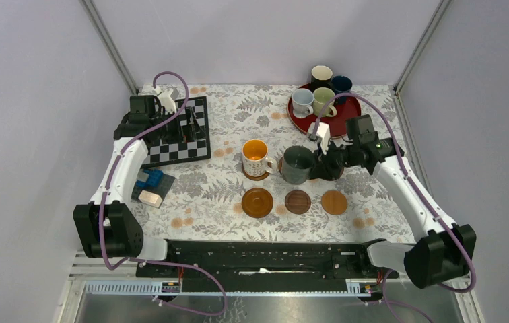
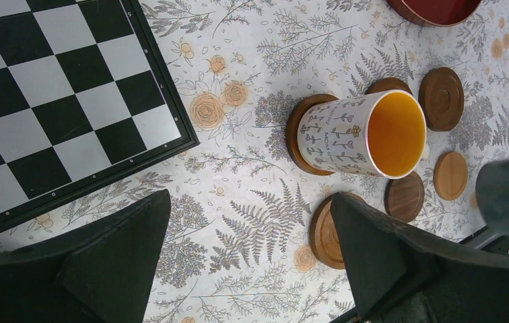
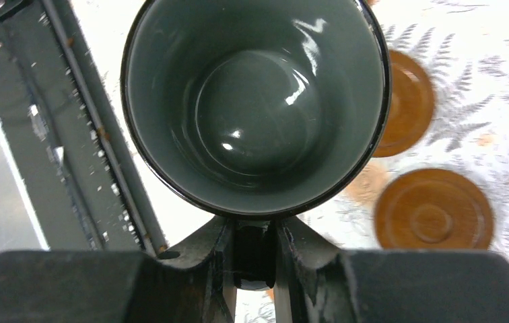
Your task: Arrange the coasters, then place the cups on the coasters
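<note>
A white mug with an orange inside (image 1: pixel 255 157) (image 2: pixel 363 134) stands on a coaster (image 2: pixel 297 124). My right gripper (image 1: pixel 319 163) (image 3: pixel 255 249) is shut on the handle of the dark grey-green mug (image 1: pixel 297 165) (image 3: pixel 255 101), which it holds just right of the white mug, over the back row of coasters. Three bare coasters (image 1: pixel 257 202) (image 1: pixel 298 202) (image 1: pixel 334 202) form the front row. The other cups sit on the red tray (image 1: pixel 346 118). My left gripper (image 1: pixel 188 129) (image 2: pixel 252 256) hangs open and empty by the chessboard.
The chessboard (image 1: pixel 171 151) (image 2: pixel 50 101) lies at the back left, with small blue and tan blocks (image 1: pixel 152 185) in front of it. The tray carries a pale blue-white mug (image 1: pixel 301 102), a pale green mug (image 1: pixel 323 101), a black mug (image 1: pixel 321 75) and a navy mug (image 1: pixel 341 84).
</note>
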You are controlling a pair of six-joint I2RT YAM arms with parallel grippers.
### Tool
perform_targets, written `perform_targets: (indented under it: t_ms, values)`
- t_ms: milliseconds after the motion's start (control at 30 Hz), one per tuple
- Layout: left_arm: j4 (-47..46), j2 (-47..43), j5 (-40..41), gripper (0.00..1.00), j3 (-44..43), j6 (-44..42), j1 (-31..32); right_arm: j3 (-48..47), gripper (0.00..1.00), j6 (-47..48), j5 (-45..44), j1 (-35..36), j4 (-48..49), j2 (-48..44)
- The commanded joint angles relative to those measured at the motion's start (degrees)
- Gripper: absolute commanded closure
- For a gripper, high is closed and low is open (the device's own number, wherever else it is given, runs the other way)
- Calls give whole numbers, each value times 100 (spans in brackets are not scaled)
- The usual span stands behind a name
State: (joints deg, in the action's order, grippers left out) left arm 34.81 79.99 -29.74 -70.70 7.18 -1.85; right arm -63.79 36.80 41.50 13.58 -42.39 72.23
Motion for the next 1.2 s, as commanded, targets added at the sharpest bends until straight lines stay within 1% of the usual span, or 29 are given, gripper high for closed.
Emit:
perform_targets:
  t_ms: [0,133,200,333,533,733,867,1033,1167]
  values:
    - [-221,-53,-142,1,-149,86,-25,188,100,33,139,582,-165,-556]
    - [-220,-78,-147,1,-129,99,-24,461,100,25,61,1280,-266,-606]
    - [-220,-100,-129,1,-113,93,-26,605,100,-131,-99,1580,-2,-617]
    - [-305,-140,-50,1,-32,90,-21,660,100,-511,-431,1972,631,-338]
    - [-352,-95,8,1,10,110,-25,853,100,-850,-1220,2845,1724,43]
    - [-352,-182,109,1,71,73,-21,1377,100,-1162,-1758,3053,2935,118]
    - [-369,-169,120,1,83,73,-23,1640,100,-1240,-1829,3100,3616,225]
    - [-369,-149,146,1,65,65,-18,1731,100,-1277,-1748,3252,3930,428]
    - [-369,-170,151,1,82,47,-20,1867,100,-1247,-1890,3308,4172,567]
